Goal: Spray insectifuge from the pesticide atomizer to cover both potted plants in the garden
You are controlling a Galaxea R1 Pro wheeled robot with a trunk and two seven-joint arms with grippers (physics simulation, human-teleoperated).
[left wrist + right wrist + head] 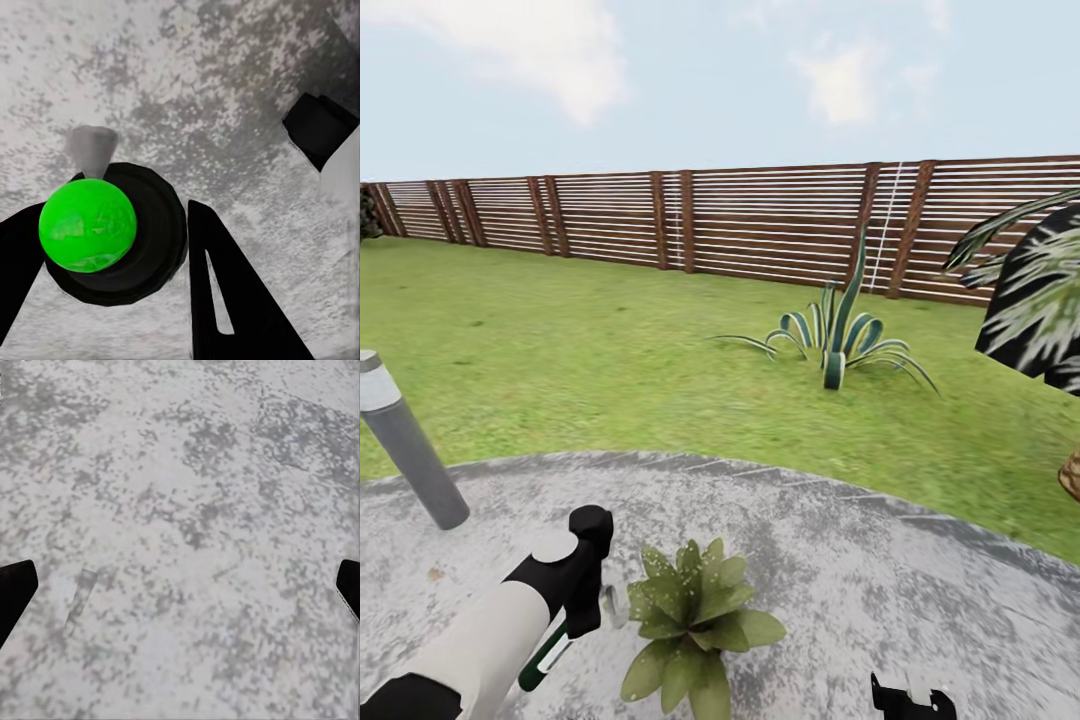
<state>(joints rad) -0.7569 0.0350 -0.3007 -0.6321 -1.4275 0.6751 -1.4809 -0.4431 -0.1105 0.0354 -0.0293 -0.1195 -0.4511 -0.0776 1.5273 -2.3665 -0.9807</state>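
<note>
Green-capped and dark-bodied, the pesticide atomizer (101, 232) sits clamped between the left gripper (112, 247) fingers with its grey nozzle toward the speckled potted plant (695, 620) just beside it on the grey patio (880, 560) (apparently set to spray), while the right gripper (180, 585) hangs spread, empty.

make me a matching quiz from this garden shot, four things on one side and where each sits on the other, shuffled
Things:
1. potted plant
2. striped agave
3. grey post
4. wooden fence

Places:
A. along the far edge of the lawn
B. on the grass beyond the patio
C. on the paved patio, just beside the left gripper
D. at the patio's left edge, leaning

Pairs: 1-C, 2-B, 3-D, 4-A
</note>
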